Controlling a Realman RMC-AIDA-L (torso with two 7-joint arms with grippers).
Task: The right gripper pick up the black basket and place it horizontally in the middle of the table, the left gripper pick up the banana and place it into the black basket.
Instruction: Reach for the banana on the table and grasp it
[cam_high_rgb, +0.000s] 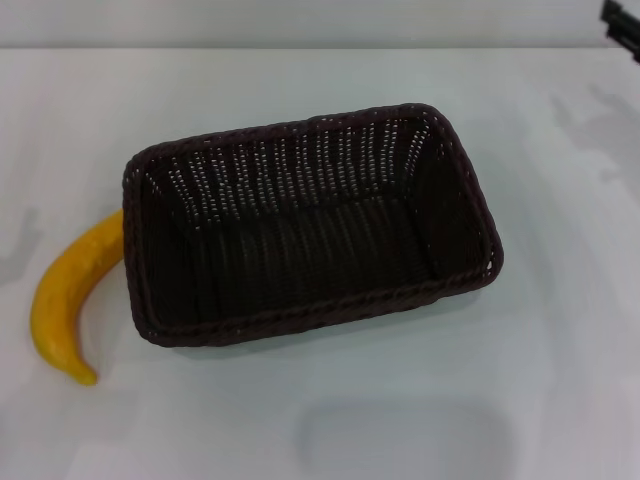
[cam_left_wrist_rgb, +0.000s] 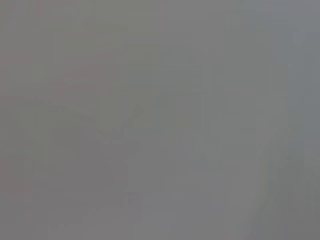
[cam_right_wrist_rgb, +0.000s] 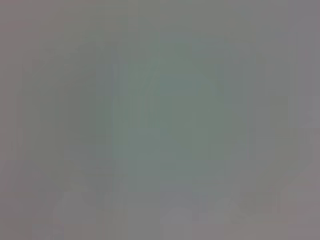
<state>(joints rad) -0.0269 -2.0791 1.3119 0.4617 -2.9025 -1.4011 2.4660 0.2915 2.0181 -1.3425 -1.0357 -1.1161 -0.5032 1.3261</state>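
Note:
The black basket (cam_high_rgb: 310, 225) lies lengthwise in the middle of the table (cam_high_rgb: 560, 380) in the head view, its open top up and nothing inside it. The banana (cam_high_rgb: 70, 295) lies on the table just left of the basket, its upper end against the basket's left wall and its tip pointing toward the near edge. A small black part of the right gripper (cam_high_rgb: 622, 25) shows at the far right corner, well away from the basket. The left gripper is out of view. Both wrist views show only blank grey.
The table's far edge meets a pale wall at the top of the head view. Faint shadows lie on the table at the left edge, at the right and near the front.

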